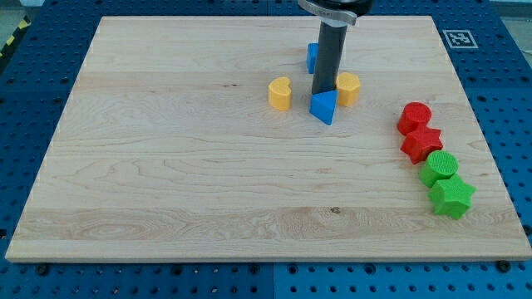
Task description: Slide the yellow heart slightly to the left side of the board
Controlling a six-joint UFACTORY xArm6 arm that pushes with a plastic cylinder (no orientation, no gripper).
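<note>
Rod's tip (321, 93) sits just behind blue triangle (324, 107)

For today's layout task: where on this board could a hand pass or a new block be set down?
Free: everything left of the yellow heart, and the bottom strip. Crowded: around my tip, between blue triangle and yellow block; red and green blocks line the right edge.

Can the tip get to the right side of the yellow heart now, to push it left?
Probably yes. My tip stands just behind the blue triangle, to the view's right of the yellow heart, and the strip of board between tip and heart looks bare, so a straight leftward slide seems free.
</note>
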